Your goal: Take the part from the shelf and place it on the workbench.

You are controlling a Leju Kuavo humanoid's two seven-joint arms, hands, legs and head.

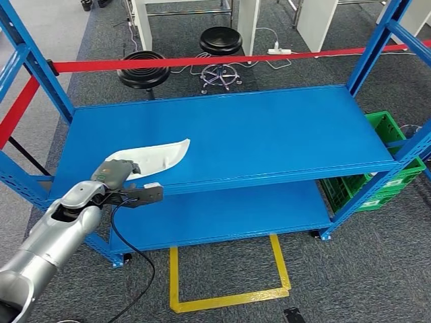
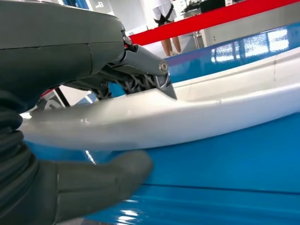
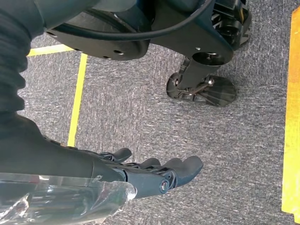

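The blue shelf [image 1: 244,134] fills most of the head view, and its upper board is wide from left to right. Near the front left corner of this board lies the part [image 1: 152,156], a long white curved piece. Its long axis runs from the near left to the far right, a little slanted against the front edge of the board, with the pointed end on the far right. The left hand [image 1: 118,173] is at the near left end of the part, so the part stretches away from the hand to the right and a little farther in. In the left wrist view the dark fingers [image 2: 143,65] lie over the top of the white piece and the thick thumb [image 2: 106,180] sits under its rim, so I judge the hand is still open around this end, and the part seems not yet lifted from the board. The right hand [image 3: 155,173] hangs down over the grey carpet, holding nothing, with its fingers stretched out and slightly apart. The left arm is clearly nearer, so the lift belongs to it.
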